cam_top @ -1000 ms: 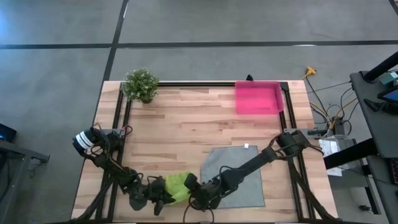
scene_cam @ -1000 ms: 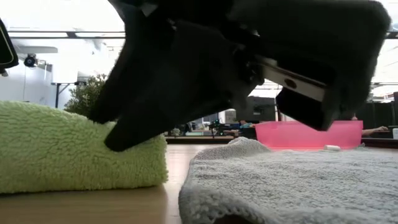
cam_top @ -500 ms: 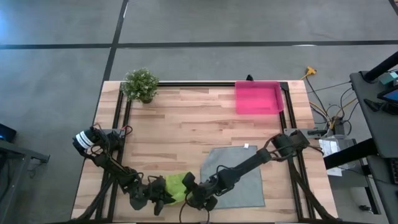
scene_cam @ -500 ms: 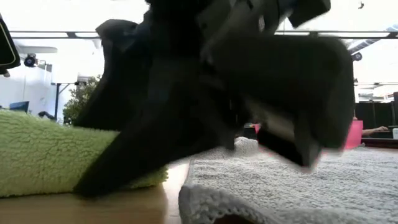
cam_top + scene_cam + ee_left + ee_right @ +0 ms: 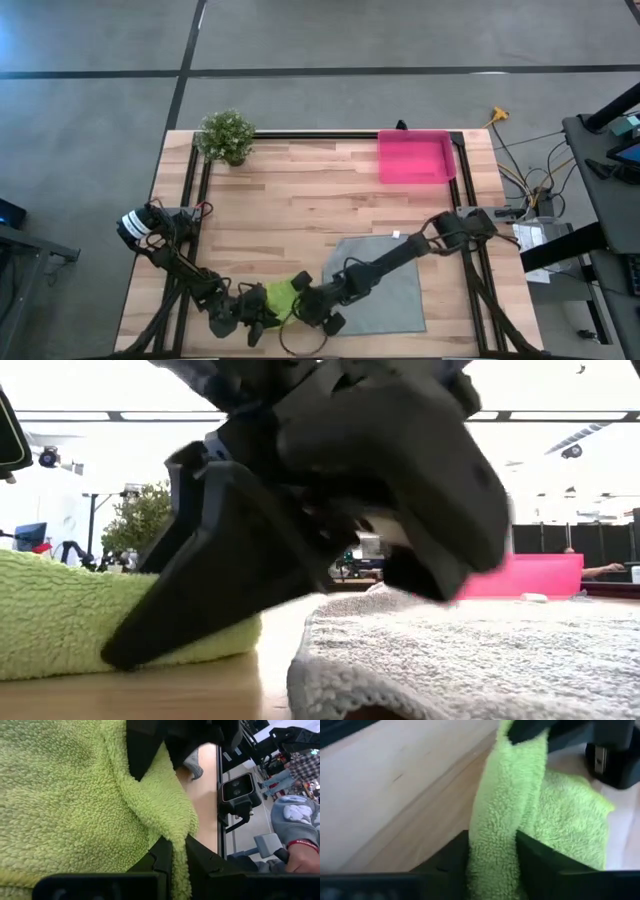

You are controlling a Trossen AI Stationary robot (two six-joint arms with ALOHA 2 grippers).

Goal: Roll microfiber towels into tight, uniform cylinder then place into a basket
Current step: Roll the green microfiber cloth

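The lime green towel (image 5: 283, 298) lies bunched on the table near its front edge, between my two grippers. My left gripper (image 5: 178, 845) is at the towel's left side and is shut on it. My right gripper (image 5: 492, 840) is at its right side, with the green cloth filling the gap between its fingers. The low view shows this towel (image 5: 60, 620) as a thick mound under the right gripper's dark fingers (image 5: 200, 610). The grey towel (image 5: 385, 290) lies flat on the table to the right, partly under the right arm. The pink basket (image 5: 413, 156) stands at the far right. My left gripper pinches a thin ridge of the green towel at its edge (image 5: 179, 827) between its two fingers. It comes from the table's left, slanting down. The towel spreads out beyond the fingers and rests on the table. My right gripper has a thick folded band of the green towel (image 5: 492, 820) between its two fingers (image 5: 535, 855), several layers thick. It comes from the table's right, slanting down. The band runs on from the fingers to the rest of the towel, which lies on the table.
A small potted plant (image 5: 227, 135) stands at the far left corner. Bare wood lies between the towels and the basket. A person's hand (image 5: 300, 857) shows beyond the table's edge in the left wrist view.
My right gripper has gone toward the table's left and down onto the green towel, rolling about its own axis as it went. The green towel now looks more bunched between the two grippers. The grey towel has stayed where it was.
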